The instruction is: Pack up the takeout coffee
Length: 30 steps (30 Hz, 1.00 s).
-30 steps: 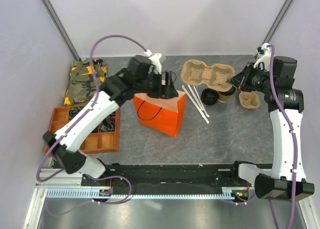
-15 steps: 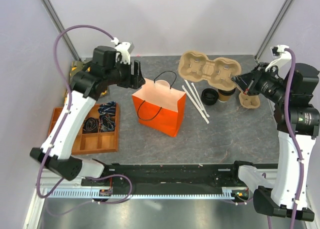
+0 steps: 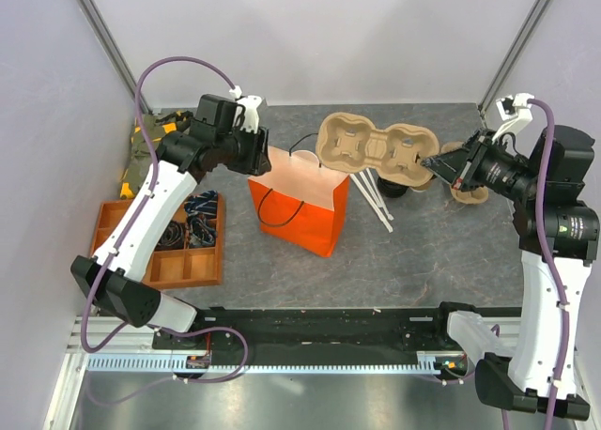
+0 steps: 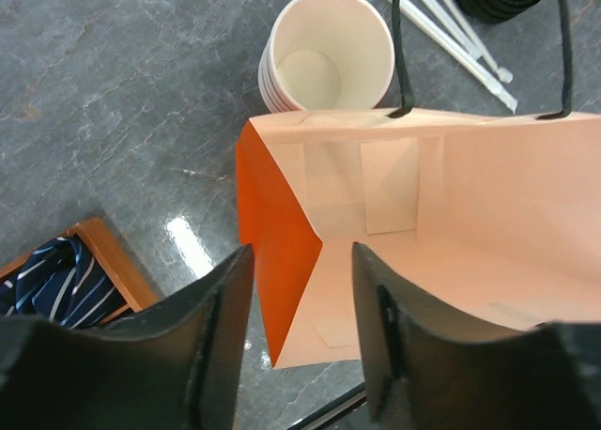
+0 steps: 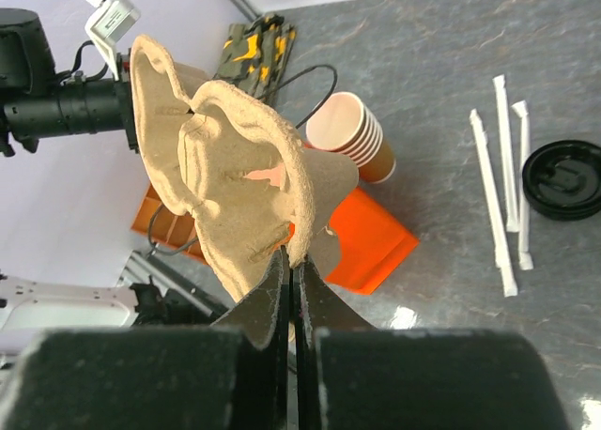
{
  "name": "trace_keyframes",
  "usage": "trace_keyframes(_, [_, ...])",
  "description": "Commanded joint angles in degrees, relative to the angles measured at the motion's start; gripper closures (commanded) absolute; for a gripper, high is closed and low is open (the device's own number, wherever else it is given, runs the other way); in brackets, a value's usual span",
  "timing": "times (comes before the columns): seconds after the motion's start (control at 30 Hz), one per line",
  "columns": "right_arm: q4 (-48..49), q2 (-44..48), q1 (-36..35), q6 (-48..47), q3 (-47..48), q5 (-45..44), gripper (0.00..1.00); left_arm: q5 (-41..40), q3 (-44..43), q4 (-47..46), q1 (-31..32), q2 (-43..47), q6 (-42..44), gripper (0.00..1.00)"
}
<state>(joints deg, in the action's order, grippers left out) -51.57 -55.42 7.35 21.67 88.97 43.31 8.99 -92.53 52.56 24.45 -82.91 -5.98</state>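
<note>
— Coffee? Hidden under the raised carrier (image 3: pixel 371 148), right of the bag (image 3: pixel 310 214); right gripper (image 5: pixel 291 270) pinches that carrier; left gripper (image 4: pixel 300 256) gapes half-open, empty.
— Light, crushable paper, I judge; grasp mid-wall, gently.

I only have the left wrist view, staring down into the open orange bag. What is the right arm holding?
Observer: The right gripper is shut on the rim of a cardboard cup carrier, held clear of the table.
Operator: Is it over the bag?
Observer: Not quite. From above it hangs past the far right corner of the orange bag, not over the opening.
Operator: Anything lying under the right arm?
Observer: A smaller cardboard piece sits on the table there, partly hidden by the gripper.
</note>
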Motion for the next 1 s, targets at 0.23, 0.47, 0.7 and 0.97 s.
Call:
trace_keyframes(0.23, [-1.3, -2.3, -2.7, 0.6, 2.0, 2.7, 1.00, 7.2, 3.1, 1.0, 0.1, 4.9, -9.6, 0.98])
trace_keyframes(0.47, [-2.7, -7.1, -6.7, -2.2, 7.1, -1.7, 1.00, 4.4, 7.1, -0.1, 1.1, 11.1, -16.3, 0.98])
trace_keyframes(0.7, [-1.4, -7.8, -10.2, -2.0, 6.6, -3.3, 1.00, 3.1, 5.7, 1.6, 1.1, 10.1, -13.4, 0.31])
trace_keyframes(0.97, [-2.7, -6.7, -14.0, -1.9, 4.9, -5.9, 1.00, 3.6, 9.5, 3.0, 1.3, 11.6, -14.9, 0.25])
